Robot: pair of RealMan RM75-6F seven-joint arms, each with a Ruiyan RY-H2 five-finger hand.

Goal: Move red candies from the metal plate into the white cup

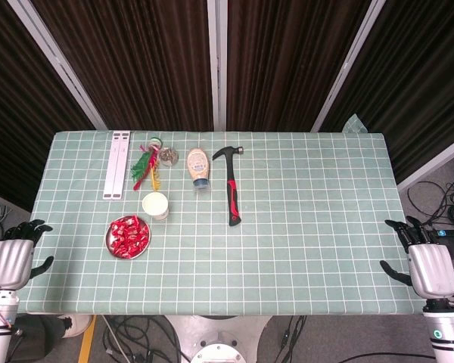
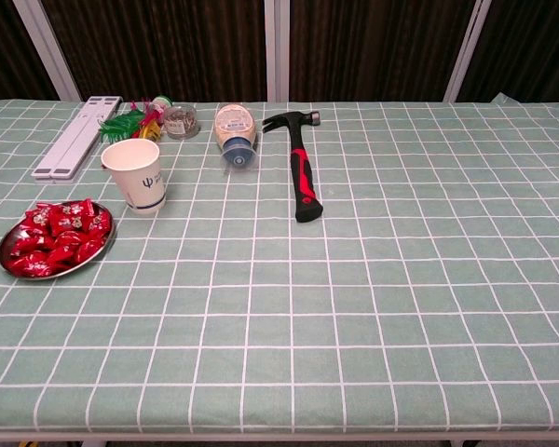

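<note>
A round metal plate (image 1: pixel 110 243) (image 2: pixel 6 246) holds a heap of red candies (image 1: pixel 129 235) (image 2: pixel 58 238) on the left part of the table. Just behind it stands the white cup (image 1: pixel 156 205) (image 2: pixel 134 174), upright and open at the top. My left hand (image 1: pixel 12 256) hangs off the table's left edge, fingers spread, holding nothing. My right hand (image 1: pixel 424 265) hangs off the right edge, also with spread fingers and nothing in it. Neither hand appears in the chest view.
A red-and-black hammer (image 1: pixel 232 189) (image 2: pixel 301 169) lies mid-table. A sauce bottle (image 1: pixel 198 168) (image 2: pixel 235 134) lies beside it. Further left are a small jar (image 1: pixel 169 157) (image 2: pixel 180 120), colourful feathers (image 1: pixel 144 167) and a white strip (image 1: pixel 115 174) (image 2: pixel 75 135).
</note>
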